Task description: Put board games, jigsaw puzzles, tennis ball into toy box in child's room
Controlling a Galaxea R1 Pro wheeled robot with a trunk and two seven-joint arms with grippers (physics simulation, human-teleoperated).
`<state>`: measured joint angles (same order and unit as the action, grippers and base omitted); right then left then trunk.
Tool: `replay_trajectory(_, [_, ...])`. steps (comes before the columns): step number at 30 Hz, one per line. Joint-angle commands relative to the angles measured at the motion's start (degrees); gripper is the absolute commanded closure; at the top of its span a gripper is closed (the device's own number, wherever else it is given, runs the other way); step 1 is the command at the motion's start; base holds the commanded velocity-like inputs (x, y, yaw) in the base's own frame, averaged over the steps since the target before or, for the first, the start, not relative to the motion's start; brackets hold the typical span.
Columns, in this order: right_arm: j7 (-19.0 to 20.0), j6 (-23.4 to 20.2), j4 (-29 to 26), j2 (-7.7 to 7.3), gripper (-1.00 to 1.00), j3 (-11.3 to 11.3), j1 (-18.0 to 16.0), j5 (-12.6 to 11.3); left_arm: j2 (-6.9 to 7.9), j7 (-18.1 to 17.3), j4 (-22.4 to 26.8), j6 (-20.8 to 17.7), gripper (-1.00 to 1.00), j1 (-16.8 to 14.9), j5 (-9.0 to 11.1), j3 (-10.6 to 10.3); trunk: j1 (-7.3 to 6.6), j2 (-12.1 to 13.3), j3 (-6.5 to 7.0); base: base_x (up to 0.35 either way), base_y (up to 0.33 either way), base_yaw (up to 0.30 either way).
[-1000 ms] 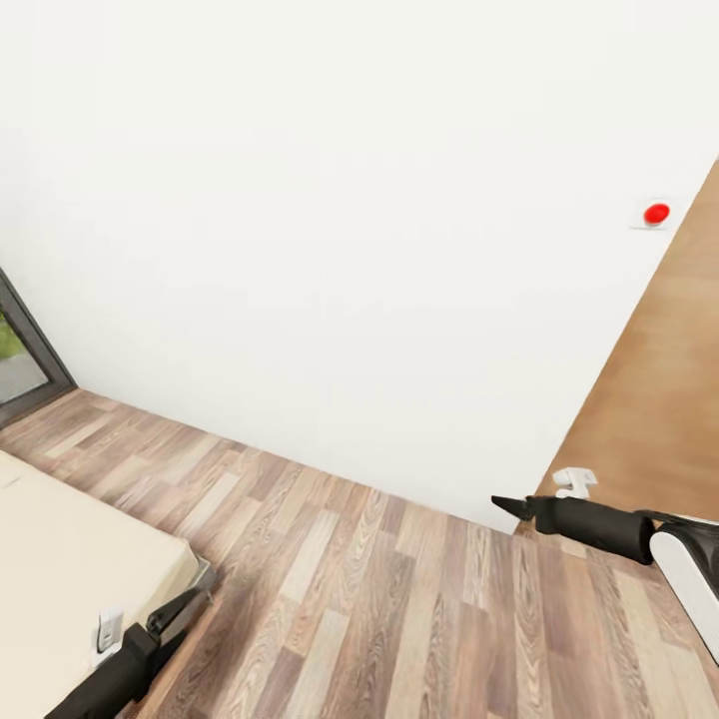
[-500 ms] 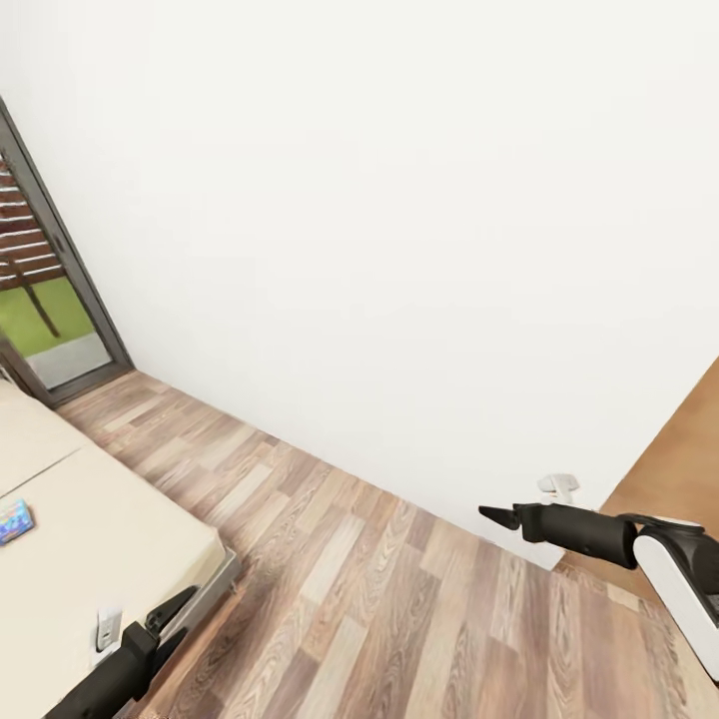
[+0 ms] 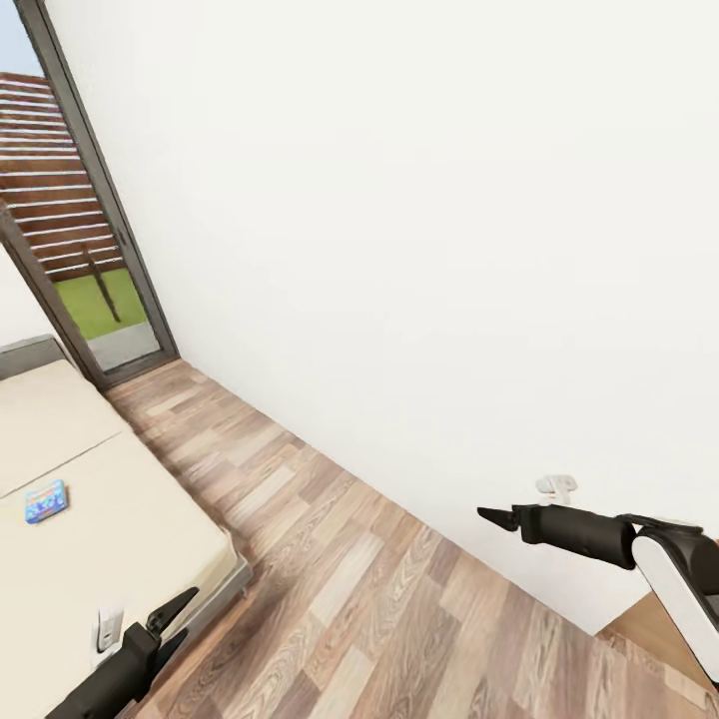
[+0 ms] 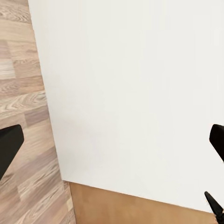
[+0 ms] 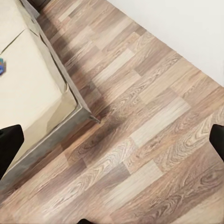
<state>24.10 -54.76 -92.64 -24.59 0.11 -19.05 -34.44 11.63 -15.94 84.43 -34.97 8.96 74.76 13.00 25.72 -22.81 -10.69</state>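
Observation:
The bed point(image 3: 110, 529) with its plain beige mattress lies at the left of the head view. One small blue board game point(image 3: 46, 501) rests flat on it. My left gripper point(image 3: 168, 621) hangs over the bed's near corner, and my right gripper point(image 3: 497, 517) is held out over the wood floor near the white wall. In the left wrist view the left gripper point(image 4: 112, 144) is open and empty, facing wall and floor. The right gripper point(image 5: 112, 140) is also open and empty, looking down on the bed point(image 5: 32, 93) corner, with an edge of the blue board game point(image 5: 2, 65) showing.
A tall dark-framed glass door point(image 3: 90, 250) stands at the far left, with grass and a slatted fence outside. A plain white wall point(image 3: 419, 250) runs across the view. Wood plank floor point(image 3: 350, 599) lies between the bed and the wall.
The whole view has swung left: the red wall button and most of the brown door left the picture, while the glass door, more bed and the blue board game came in. Both arms kept their pose.

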Motion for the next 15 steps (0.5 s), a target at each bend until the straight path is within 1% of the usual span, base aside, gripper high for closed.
replay_trajectory(1, [0.3,-0.2,0.0,-0.02,-1.00,0.0,-0.1,0.2,-0.01,0.0,0.1,-0.3,-1.00,0.0,0.3,0.1,0.06,-0.1,-0.10,0.263,-0.207,0.300])
replay_trajectory(10, [0.3,-0.2,0.0,0.04,-1.00,0.2,0.1,0.2,-0.03,0.1,0.2,-0.1,-1.00,0.2,0.2,0.3,0.06,-0.1,-0.10,0.264,-0.214,0.291])
replay_trajectory(15, [0.4,0.2,0.0,0.01,-1.00,0.3,0.2,0.3,-0.03,0.2,0.1,0.0,-1.00,0.2,0.2,0.3,0.06,-0.1,-0.10,0.265,-0.220,0.142])
